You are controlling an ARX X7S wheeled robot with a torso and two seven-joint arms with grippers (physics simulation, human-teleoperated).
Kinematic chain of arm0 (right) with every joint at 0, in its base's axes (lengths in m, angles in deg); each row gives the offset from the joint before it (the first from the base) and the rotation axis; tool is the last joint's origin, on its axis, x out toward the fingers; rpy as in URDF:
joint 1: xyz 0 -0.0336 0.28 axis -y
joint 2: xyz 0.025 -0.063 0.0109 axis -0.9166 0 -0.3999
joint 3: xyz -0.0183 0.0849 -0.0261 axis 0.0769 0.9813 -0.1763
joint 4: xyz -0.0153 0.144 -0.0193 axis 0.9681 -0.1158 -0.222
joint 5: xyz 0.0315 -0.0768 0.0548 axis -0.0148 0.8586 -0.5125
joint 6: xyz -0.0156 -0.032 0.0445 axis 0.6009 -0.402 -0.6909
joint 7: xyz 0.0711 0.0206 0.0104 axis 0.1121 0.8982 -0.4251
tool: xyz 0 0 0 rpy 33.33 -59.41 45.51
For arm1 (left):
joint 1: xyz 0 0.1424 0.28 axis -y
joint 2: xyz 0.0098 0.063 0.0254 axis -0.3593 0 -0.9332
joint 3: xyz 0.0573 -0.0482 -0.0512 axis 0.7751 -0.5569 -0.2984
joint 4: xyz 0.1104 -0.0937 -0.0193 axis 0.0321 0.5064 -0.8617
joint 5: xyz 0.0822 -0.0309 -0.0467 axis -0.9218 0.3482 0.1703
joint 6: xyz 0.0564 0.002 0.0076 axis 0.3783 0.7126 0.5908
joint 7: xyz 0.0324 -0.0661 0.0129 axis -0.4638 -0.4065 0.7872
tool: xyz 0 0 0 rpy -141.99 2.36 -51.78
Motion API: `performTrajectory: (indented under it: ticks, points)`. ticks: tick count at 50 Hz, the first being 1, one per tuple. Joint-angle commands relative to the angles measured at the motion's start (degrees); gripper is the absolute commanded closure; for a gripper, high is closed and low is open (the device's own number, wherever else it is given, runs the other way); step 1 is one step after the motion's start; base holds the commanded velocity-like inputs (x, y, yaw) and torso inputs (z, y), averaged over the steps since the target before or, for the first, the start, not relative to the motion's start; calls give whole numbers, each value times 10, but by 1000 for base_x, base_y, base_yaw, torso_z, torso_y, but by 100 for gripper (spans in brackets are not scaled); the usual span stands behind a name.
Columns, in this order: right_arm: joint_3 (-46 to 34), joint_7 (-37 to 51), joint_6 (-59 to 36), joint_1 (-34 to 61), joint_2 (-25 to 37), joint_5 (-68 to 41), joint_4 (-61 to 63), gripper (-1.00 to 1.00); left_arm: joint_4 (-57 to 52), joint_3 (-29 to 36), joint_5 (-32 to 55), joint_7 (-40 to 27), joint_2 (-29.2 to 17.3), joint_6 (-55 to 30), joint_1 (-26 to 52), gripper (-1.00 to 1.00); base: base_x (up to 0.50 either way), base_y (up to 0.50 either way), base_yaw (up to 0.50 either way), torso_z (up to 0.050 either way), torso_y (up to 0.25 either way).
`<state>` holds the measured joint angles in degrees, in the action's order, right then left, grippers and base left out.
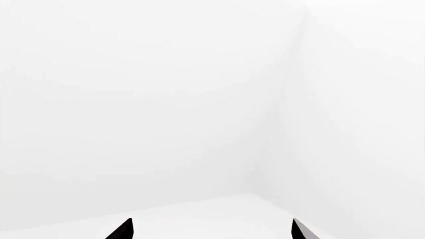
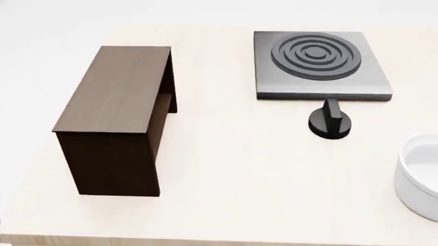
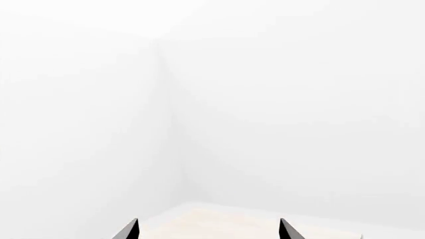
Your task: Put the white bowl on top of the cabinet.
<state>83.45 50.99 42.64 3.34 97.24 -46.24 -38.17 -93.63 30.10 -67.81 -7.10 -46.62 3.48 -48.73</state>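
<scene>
Both grippers are out of the head view. The left gripper (image 1: 209,231) shows in its wrist view only as two dark fingertips (image 1: 122,230) set wide apart, nothing between them, pointing at a bare white wall corner. The right gripper (image 3: 208,230) also has its fingertips (image 3: 128,230) spread wide on nothing; just beyond them lies an edge of the pale table (image 3: 252,224), then white walls.

In the head view, nearest on the robot's right side is the white bowl (image 2: 419,177), cut off by the picture's edge, standing on the light wooden table (image 2: 239,169). Nearest on the left side stands the cabinet (image 2: 116,115), long, dark brown, its flat top bare and its open side turned toward the table's middle. Bowl and cabinet are well apart, with only open tabletop between them.

Farther back from the bowl a small black knob-shaped piece (image 2: 330,122) sits just in front of the grey stove plate (image 2: 318,64) with its dark concentric rings, off the direct line from bowl to cabinet.
</scene>
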Motion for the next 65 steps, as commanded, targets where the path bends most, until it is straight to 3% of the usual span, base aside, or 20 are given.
performTrajectory:
  ticks: [1, 30, 59, 65]
  points:
    - [-14, -1, 13, -7, 5, 8, -1, -100, -2, 1, 3, -3, -2, -1, -1, -100, 0, 500, 0, 0, 0]
    - [3, -1, 6, -2, 1, -14, 0, -100, 3, 7, 6, -8, -6, 7, -5, -100, 23, 35, 0, 0, 0]
    - [2, 0, 13, -4, 1, -21, 1, -100, 0, 11, 12, -15, -11, 4, -5, -100, 487, 0, 0, 0, 0]
    - [3, 4, 11, -4, 1, -19, -1, -100, 3, 13, 11, -16, -12, 6, -6, -100, 17, 0, 0, 0, 0]
